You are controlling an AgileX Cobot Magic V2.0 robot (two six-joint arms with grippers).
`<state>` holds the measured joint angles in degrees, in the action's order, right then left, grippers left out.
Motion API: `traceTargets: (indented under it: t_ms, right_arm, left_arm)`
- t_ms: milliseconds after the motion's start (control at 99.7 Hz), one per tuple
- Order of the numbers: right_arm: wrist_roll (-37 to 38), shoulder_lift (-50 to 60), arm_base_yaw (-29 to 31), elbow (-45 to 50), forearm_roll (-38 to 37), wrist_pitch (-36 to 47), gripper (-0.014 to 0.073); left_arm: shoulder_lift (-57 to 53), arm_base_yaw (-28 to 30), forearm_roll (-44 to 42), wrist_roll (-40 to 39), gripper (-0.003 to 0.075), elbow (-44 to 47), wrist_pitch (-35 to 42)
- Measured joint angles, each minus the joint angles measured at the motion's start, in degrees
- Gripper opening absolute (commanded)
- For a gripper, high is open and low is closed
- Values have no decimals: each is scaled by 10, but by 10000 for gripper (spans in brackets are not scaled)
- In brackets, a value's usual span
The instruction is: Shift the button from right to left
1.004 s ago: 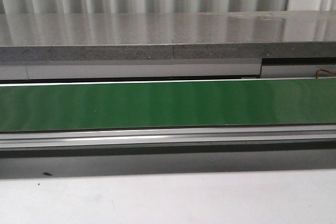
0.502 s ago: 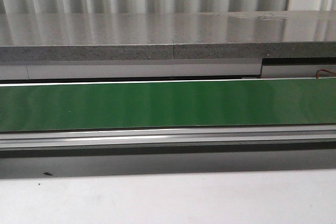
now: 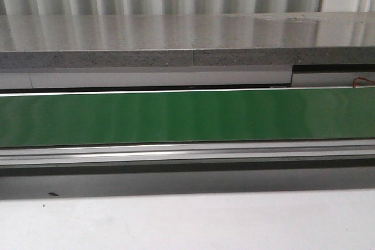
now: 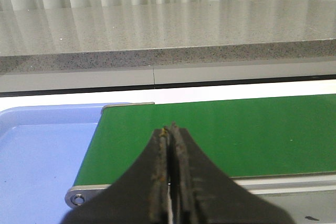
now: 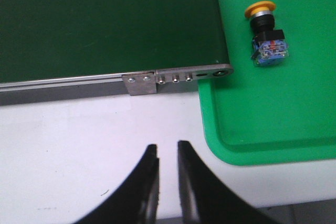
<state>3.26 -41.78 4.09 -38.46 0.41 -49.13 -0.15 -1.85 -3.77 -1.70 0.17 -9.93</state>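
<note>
The button (image 5: 266, 34), with a yellow cap and a grey-and-blue block, lies on its side in a green tray (image 5: 273, 119) in the right wrist view, just past the end of the green belt (image 5: 105, 24). My right gripper (image 5: 167, 150) hangs over the white table, short of the tray, its jaws a narrow gap apart and empty. My left gripper (image 4: 170, 129) is shut and empty over the other end of the belt (image 4: 236, 129), next to a blue tray (image 4: 42, 156). The front view shows only the belt (image 3: 187, 115); no gripper or button appears there.
A grey stone counter (image 3: 176, 39) runs behind the belt, with a corrugated wall beyond it. A metal rail (image 3: 187, 153) edges the belt's near side. A metal end bracket (image 5: 178, 77) sits between belt and green tray. White table (image 3: 187, 221) lies in front.
</note>
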Motion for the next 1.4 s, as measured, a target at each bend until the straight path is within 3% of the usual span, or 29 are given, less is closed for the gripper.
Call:
traceTargets:
  t_ms: [100,171,552,1054,1405]
  right_arm:
    - [0,-29,0,-24,0,-24,542]
    - [0,-51,0,-44,0,-37,603]
    - [0,-203,5,-165,-7,-98,594]
    - [-24,-417,209,-276,-14,-120,594]
    - [-83,-558,232,-341,-4,-91,594]
  left_arm:
    - [0,0,0,0,-20,0,0]
    - [0,0,0,0,-20,0,0]
    - [0,0,0,0,-20,0,0]
    - [0,0,0,0,-20,0,0]
    - [0,0,0,0,-20,0,0]
